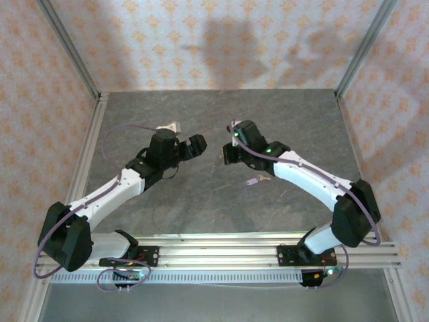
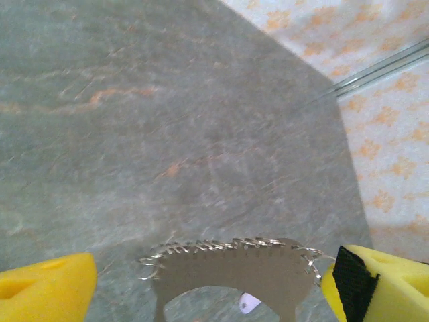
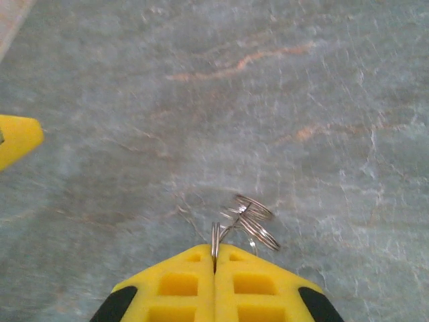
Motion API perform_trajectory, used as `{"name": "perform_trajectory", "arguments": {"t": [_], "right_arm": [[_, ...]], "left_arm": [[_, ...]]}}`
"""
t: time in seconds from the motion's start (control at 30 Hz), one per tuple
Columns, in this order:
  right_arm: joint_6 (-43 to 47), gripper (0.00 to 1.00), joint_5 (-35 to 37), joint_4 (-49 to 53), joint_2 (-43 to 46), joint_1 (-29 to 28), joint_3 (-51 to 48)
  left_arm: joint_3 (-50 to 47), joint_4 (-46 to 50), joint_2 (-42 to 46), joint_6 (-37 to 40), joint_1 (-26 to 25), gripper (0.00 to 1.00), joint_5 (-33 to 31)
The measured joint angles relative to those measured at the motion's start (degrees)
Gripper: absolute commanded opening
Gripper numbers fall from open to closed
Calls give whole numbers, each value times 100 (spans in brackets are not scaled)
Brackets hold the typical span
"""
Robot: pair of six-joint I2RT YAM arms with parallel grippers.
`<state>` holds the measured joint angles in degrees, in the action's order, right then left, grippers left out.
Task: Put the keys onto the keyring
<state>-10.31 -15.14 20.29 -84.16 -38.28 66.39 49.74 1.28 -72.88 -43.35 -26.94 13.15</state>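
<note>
Between my left gripper's [image 2: 209, 276] wide-apart yellow fingers stands the keyring [image 2: 268, 272], a tan arch with small metal rings along its top edge. Its visible part stays clear of the left finger [image 2: 47, 288], and the lower part is cut off by the frame. Through the arch shows a pale lilac bit [image 2: 249, 303]. From above, the left gripper [image 1: 196, 144] faces the right gripper [image 1: 230, 155] across a small gap. The right gripper [image 3: 214, 260] is shut on one split ring of a short chain of rings [image 3: 256, 223]. The lilac-headed key [image 1: 253, 180] lies on the table beside the right arm.
The grey stone-patterned table [image 1: 221, 208] is fenced by aluminium posts and patterned walls [image 1: 40, 100] on three sides. A metal rail [image 1: 221, 245] with both arm bases runs along the near edge. One of the left gripper's fingertips [image 3: 17, 137] shows at the right wrist view's left edge.
</note>
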Motion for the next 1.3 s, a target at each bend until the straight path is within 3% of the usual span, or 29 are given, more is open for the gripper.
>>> {"name": "perform_trajectory", "arguments": {"t": [0.33, 0.67, 0.77, 1.07, 1.3], "right_arm": [[-376, 0, -2308, -800, 66, 1027, 37], [-1200, 0, -3871, -2133, 81, 1504, 37], [-1384, 0, -4048, -2417, 81, 1539, 37], [-1486, 0, -4186, -2612, 81, 1547, 50], [-385, 0, -2651, -1360, 197, 1392, 422]], "left_arm": [[905, 243, 39, 17, 431, 86, 533], [1495, 153, -107, 39, 498, 57, 1611], [1722, 116, -238, 46, 498, 55, 1906], [2420, 111, -728, 450, 498, 37, 2546], [2540, 131, -1394, 769, 529, 42, 2581]]}}
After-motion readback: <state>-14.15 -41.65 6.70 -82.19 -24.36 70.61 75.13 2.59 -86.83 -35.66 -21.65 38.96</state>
